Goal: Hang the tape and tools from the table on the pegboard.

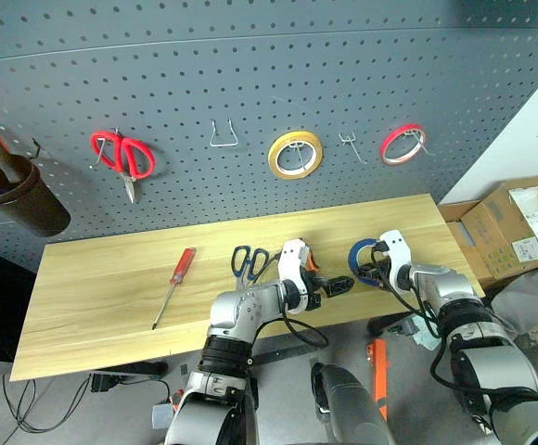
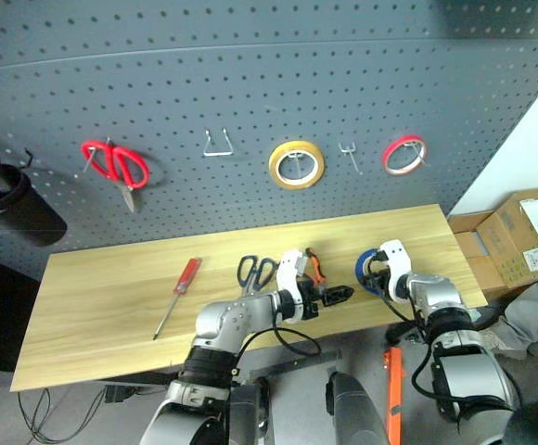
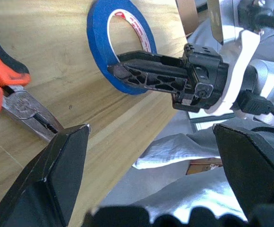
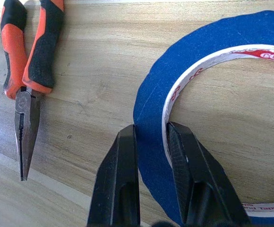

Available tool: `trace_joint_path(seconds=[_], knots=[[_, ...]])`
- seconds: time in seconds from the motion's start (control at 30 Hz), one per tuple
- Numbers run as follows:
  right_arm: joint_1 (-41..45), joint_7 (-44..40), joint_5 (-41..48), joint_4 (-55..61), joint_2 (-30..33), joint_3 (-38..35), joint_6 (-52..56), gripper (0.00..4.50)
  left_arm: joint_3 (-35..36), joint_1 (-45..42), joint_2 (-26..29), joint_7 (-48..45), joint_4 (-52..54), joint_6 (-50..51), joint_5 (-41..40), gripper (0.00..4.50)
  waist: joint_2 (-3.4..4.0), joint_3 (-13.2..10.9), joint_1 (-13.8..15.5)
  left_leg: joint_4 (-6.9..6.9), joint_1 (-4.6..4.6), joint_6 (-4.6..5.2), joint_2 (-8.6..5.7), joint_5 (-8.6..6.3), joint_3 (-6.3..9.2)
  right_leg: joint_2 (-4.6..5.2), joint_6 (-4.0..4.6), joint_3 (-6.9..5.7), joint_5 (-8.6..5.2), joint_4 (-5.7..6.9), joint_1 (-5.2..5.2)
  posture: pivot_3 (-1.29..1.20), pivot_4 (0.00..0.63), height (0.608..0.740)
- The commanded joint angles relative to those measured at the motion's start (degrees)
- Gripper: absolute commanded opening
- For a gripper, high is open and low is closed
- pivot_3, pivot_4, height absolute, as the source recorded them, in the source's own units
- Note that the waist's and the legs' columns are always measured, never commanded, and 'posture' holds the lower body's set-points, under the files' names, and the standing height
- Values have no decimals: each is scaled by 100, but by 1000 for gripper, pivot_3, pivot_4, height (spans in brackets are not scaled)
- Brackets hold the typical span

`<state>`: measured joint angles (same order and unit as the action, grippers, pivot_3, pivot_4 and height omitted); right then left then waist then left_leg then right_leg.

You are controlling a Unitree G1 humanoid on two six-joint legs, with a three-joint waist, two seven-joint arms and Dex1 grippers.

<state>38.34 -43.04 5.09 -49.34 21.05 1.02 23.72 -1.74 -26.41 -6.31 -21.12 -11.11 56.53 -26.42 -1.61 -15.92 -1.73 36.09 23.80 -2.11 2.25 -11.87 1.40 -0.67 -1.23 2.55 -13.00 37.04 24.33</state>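
Observation:
The blue tape [image 4: 151, 109] lies flat near the right front edge of the table [image 1: 102, 297]. My right gripper [image 4: 151, 130] is shut on the ring's wall, one finger inside and one outside; it reaches over the roll [image 1: 360, 250]. My left gripper [image 3: 151, 127] stands open and empty just left of it, over the table. The orange-and-black pliers [image 4: 28, 61] lie between the arms. The dark blue-handled scissors [image 1: 249, 261] and the red-handled screwdriver [image 1: 176, 283] lie further left. Behind the table rises the grey pegboard [image 1: 250, 74].
On the pegboard hang red scissors [image 1: 125, 156], a yellow roll [image 1: 295, 154], a red roll [image 1: 403, 144] and a black cup with an orange-handled tool [image 1: 23, 199]. Two hooks [image 1: 224, 136] [image 1: 350, 144] are bare. Cardboard boxes [image 1: 515, 227] stand at the right.

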Motion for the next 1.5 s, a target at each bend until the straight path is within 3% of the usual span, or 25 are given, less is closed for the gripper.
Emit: trace_joint_path(seconds=[0.03, 0.2, 0.33, 0.47, 0.67, 0.9, 1.13, 1.5], knots=[[-658, 364, -359, 1291, 100, 244, -586, 536, -35, -46, 16, -276, 473, -54, -240, 4500, 5, 22, 8, -2, 2, -5, 0, 3, 1, 0, 0, -1, 0, 0, 2, 31, 153, 740], [-1959, 1171, -732, 3734, 97, 300, -907, 536, -174, 180, 307, -636, 1217, -115, -381, 4500, 68, 174, 7, -3, 17, -132, -3, 19, -4, 7, -11, 5, -5, 2, 21, -7, 84, 740], [-2984, 1930, -1063, 5495, -165, 306, -1243, 536, 32, 341, 640, -758, 1830, 16, -669, 4500, 64, 474, -23, -5, 25, -155, -8, 12, -7, 11, -32, 10, -18, 8, 37, -31, 36, 740], [-3349, 2502, -1475, 6107, -418, 543, -1721, 536, 348, 326, 891, -1049, 2405, 191, -1285, 4500, 44, 779, -76, -3, 7, -136, -7, 0, -9, 7, -31, 13, -18, 10, 24, -55, 6, 740], [-2969, 2923, -1790, 5644, -503, 696, -2510, 536, 1039, -2, 888, -806, 2489, 386, -2062, 4500, -3, 921, -213, 13, -94, -132, -12, 1, -3, 4, 12, 15, -28, -30, -89, -46, 0, 740], [-1569, 2269, -1345, 3826, -403, 799, -3785, 536, 1259, -384, 839, -461, 1718, -250, -1850, 4500, -35, 958, -358, 27, -106, -83, -51, 32, 8, 10, 7, 56, -22, -6, -115, -1, 0, 740], [-569, 981, -243, 2603, -605, 613, -3770, 536, 1305, -698, 907, -313, 1094, -871, -1552, 4500, -38, 968, -301, -6, -100, -76, -56, 35, 7, -24, -37, 122, 13, -2, -105, 25, 0, 740], [262, 290, 517, 1678, -695, 159, -3097, 536, 1404, -975, 1155, -186, 550, -1279, -1281, 4500, -38, 968, -273, -1, -101, -76, -60, 35, 1, -23, -44, 133, 15, 7, -104, 39, 0, 740]])
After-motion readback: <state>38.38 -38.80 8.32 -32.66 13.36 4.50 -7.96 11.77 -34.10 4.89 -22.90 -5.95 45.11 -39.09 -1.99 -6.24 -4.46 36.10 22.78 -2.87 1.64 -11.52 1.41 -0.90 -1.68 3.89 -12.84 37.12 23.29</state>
